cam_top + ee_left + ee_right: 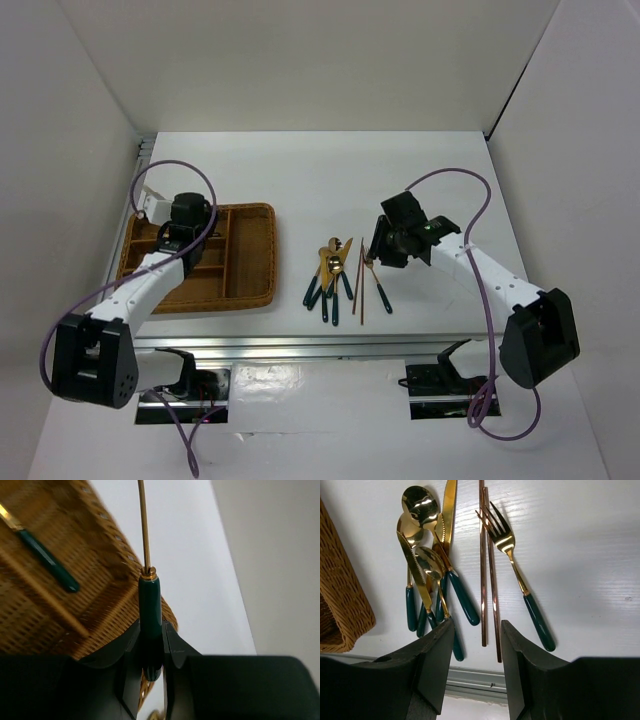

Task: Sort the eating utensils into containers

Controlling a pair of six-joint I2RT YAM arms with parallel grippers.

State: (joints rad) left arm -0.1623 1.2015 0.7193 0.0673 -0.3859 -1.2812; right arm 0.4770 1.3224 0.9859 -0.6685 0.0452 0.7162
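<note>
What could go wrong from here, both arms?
1. Left gripper pinches the held utensil only near its handle's tail end; it may swivel or slip over the wicker tray.
2. Right gripper hangs open over the chopsticks, with the overlapping pile beside one finger; closing could snag a neighbouring handle or catch just one stick.

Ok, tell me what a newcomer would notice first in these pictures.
First comes the heap of gold cutlery with teal handles, mid-table, with two chopsticks and a fork beside it, all near the open right gripper. Next is the wicker tray on the left, over which the left gripper clamps one teal-handled utensil by its handle.
</note>
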